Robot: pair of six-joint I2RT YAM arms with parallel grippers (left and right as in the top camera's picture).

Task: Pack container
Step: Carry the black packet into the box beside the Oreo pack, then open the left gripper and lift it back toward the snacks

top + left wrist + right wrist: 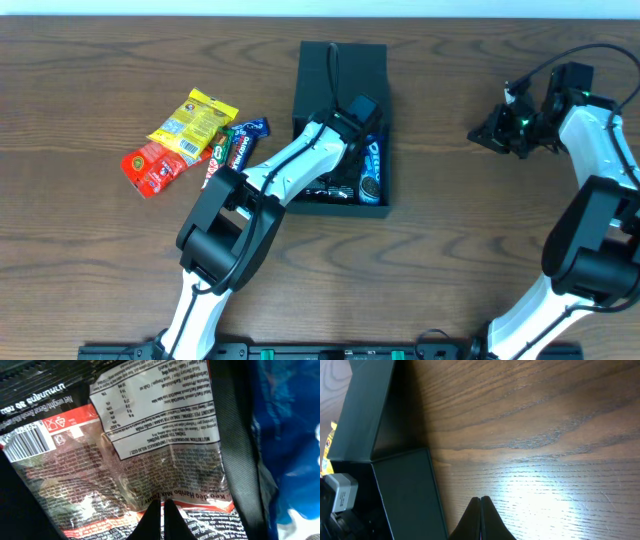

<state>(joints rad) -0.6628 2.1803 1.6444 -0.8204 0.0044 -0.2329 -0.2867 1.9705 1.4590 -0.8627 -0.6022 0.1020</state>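
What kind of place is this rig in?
Likely a lab tabletop packing station: white robot arms over a wood-grain table, a dark teal-black cardboard box part-filled, colourful snack packets loose beside it.

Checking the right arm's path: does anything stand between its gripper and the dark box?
Nothing visible does: only bare wood-grain table lies between the right gripper and the shallow dark teal-black cardboard box.
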